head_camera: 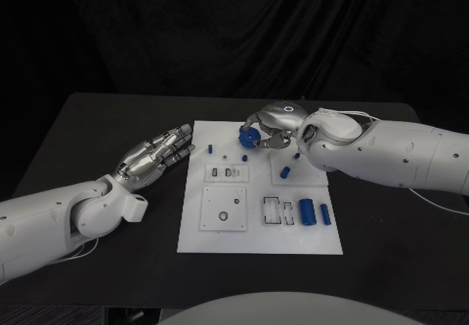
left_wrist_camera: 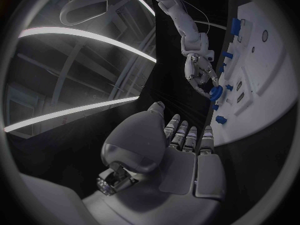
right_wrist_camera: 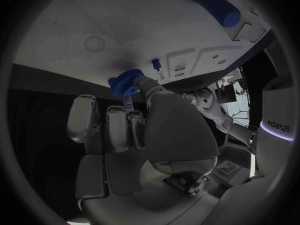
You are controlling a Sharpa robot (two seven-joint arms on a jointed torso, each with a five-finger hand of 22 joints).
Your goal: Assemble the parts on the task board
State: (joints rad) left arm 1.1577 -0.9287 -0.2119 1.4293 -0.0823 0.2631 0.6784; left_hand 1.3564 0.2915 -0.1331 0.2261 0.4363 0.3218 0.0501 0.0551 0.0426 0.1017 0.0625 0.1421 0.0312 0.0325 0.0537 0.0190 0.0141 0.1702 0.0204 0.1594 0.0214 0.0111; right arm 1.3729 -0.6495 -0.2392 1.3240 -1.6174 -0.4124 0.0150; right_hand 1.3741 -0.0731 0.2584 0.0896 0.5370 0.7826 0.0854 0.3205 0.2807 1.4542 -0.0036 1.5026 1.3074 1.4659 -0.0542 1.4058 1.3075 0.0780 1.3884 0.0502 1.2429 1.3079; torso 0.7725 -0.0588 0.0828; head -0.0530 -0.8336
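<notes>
The white task board lies in the middle of the black table. My right hand is over the board's far edge and holds a blue toothed gear between its fingertips; the gear hangs just above the board, and from the left wrist I see it too. My left hand is held in the air with fingers straight, left of the board and holding nothing. A blue cylinder and a slimmer blue piece lie at the board's right side. Small blue pegs stand near the middle.
A square white plate and slotted holders sit on the board. A small blue peg stands near the board's far left corner. Bare black table surrounds the board.
</notes>
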